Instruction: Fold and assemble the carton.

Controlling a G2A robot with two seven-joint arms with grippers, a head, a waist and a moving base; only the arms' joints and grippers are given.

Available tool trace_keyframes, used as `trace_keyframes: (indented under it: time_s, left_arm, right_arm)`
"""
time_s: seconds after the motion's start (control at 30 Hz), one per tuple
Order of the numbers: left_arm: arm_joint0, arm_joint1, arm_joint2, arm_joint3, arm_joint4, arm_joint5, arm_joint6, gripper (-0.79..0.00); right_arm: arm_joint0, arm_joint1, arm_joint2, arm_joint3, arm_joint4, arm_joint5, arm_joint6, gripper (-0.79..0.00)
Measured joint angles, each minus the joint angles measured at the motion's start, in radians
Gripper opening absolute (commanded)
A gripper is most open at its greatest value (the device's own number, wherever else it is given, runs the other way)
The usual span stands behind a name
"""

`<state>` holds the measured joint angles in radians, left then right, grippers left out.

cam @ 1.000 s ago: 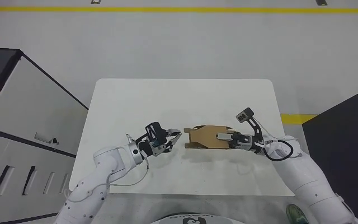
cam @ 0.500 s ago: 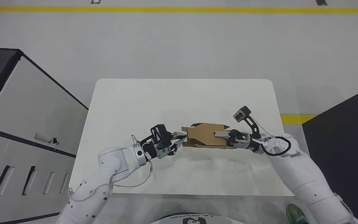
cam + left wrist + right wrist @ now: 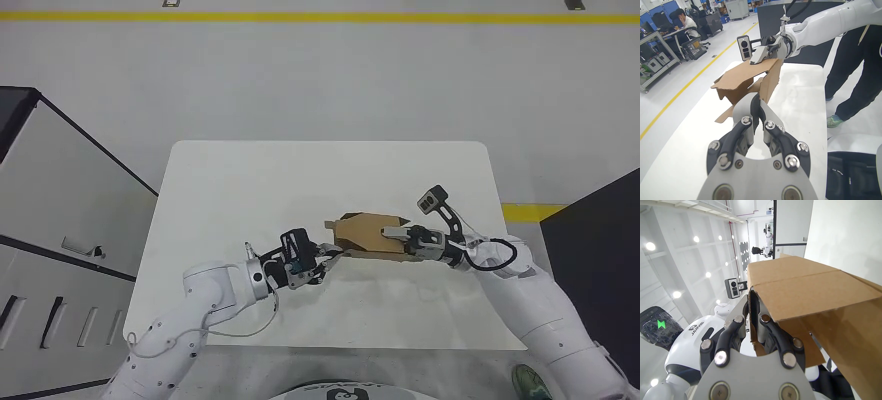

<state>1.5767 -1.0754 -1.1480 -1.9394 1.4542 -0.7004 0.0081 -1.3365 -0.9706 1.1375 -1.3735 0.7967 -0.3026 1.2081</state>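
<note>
Both sets of jaws are closed down to a sliver. The right gripper (image 3: 753, 300) has its two fingers clamped on the thin edge of a brown corrugated cardboard carton (image 3: 810, 294), with a strip of board showing between the black pads. From the left wrist view, the same gripper (image 3: 754, 61) sits on the far end of the carton's top panel and pinches it from above and below.

The left gripper (image 3: 756, 98) has its fingers drawn almost together at the lower corner of the side panel that hangs down from that top panel. The corner runs in between the tips, so it appears to be nipped there, though the contact itself is partly hidden by the fingers.

The carton (image 3: 738, 77) is half opened. Its top panel lies roughly level, one side wall drops from the panel's edge, and notched flaps stick out at the end nearer the left arm. One lower flap reaches down towards the white rectangular table (image 3: 800, 91); whether it touches cannot be told.

From above, the carton (image 3: 362, 235) sits over the middle of the table (image 3: 250, 190), a little towards the robot's right. It lies between the two grippers, with the left gripper (image 3: 327, 259) at its near-left corner and the right gripper (image 3: 396, 234) at its opposite end.
</note>
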Motion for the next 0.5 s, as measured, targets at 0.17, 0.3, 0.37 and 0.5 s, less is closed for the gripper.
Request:
trace_keyframes:
  time_s: [0.17, 0.3, 0.37, 0.5]
  left_arm:
    - [-0.002, 0.002, 0.004, 0.002, 0.013, 0.003, 0.001, -0.785]
    - [0.000, 0.005, -0.009, 0.007, 0.018, 0.018, -0.002, -0.785]
    - [0.003, 0.007, -0.019, 0.007, 0.018, 0.023, -0.001, -0.785]
    - [0.009, 0.009, -0.032, 0.006, 0.012, 0.039, 0.004, -0.785]
  right_arm:
    - [0.001, -0.004, -0.002, 0.003, -0.004, 0.003, -0.006, -0.785]
    - [-0.003, -0.006, 0.006, 0.007, 0.000, 0.002, 0.001, -0.785]
    - [-0.006, -0.006, 0.012, 0.008, 0.001, 0.001, 0.005, -0.785]
    - [-0.013, -0.007, 0.016, 0.006, -0.001, 0.003, 0.011, -0.785]
